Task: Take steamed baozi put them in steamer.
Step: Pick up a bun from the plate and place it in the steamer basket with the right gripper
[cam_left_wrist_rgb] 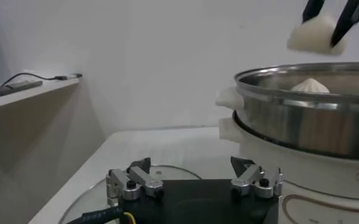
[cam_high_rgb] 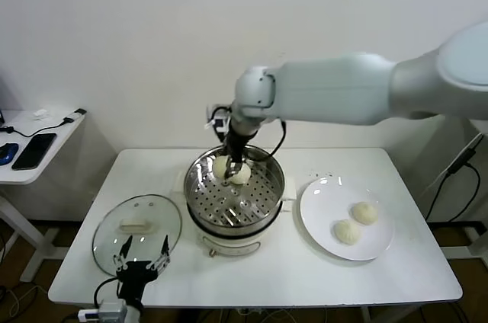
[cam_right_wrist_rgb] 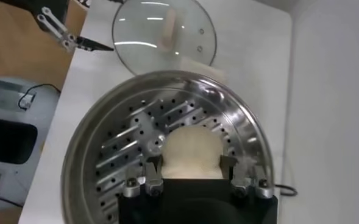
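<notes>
- Head view first: our right hand (cam_high_rgb: 235, 161) hangs over the far side of the steamer (cam_high_rgb: 268, 205), closed on a baozi (cam_high_rgb: 241, 175) that sits above the perforated tray. A second bun (cam_high_rgb: 221, 165) shows just right of it at the far rim; from this view we cannot tell whether it rests on the tray.
- Two more baozi (cam_high_rgb: 364, 212) (cam_high_rgb: 347, 231) lie on the white plate (cam_high_rgb: 316, 212) to the right of the steamer, near each other but apart.
- The glass lid (cam_high_rgb: 137, 231) lies flat on the bench (cam_high_rgb: 305, 277) to the left of the steamer, and our left hand (cam_high_rgb: 142, 256) is parked at its near edge, fingers spread wide and holding nothing.
- Left wrist view: the held baozi (cam_left_wrist_rgb: 316, 35) is pinched between dark fingers (cam_left_wrist_rgb: 344, 21) clearly above the steamer rim (cam_left_wrist_rgb: 301, 79), while another bun (cam_left_wrist_rgb: 310, 86) peeks over the rim from inside the pot.
- Right wrist view: the bun (cam_right_wrist_rgb: 190, 152) fills the gap between the fingers (cam_right_wrist_rgb: 152, 176), with the tray (cam_right_wrist_rgb: 130, 140) straight below it.
- We judge this to be the placing step, about half of the task done. The next move calls for lowering onto a bare part of the tray, beside the other bun rather than on it, then releasing and going back to the plate.
</notes>
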Robot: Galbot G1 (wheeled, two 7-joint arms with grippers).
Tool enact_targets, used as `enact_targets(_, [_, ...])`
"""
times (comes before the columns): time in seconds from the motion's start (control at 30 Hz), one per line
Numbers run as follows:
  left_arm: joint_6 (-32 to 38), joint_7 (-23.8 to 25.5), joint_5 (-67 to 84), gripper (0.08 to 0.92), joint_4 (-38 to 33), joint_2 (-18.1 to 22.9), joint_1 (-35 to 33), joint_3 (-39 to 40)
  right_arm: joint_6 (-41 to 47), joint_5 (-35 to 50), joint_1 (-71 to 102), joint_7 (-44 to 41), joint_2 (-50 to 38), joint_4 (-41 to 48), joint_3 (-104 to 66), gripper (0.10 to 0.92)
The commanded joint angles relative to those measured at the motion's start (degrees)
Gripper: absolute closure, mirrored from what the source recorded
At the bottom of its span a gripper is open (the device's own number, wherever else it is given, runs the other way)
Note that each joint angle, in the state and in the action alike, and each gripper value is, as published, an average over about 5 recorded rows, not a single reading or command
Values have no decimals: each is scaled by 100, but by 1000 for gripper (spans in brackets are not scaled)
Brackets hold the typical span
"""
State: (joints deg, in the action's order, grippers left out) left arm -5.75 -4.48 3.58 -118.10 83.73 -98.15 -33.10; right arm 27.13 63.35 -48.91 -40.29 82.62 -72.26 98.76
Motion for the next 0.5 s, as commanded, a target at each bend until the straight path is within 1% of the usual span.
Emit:
enact_targets(0.03, [-4,7,1,177,27,-2,16,6,115,-148,856,248,495,705,-23,390])
enact_targets(0.33, [-13,1,4,177,58,2,45,10,40,-187,1196,264,711,1060,-155,392])
enact_targets(0.5, [-23,1,10,177,50,4,52,9,-1,-234,1236,256,743,1114,-154,394])
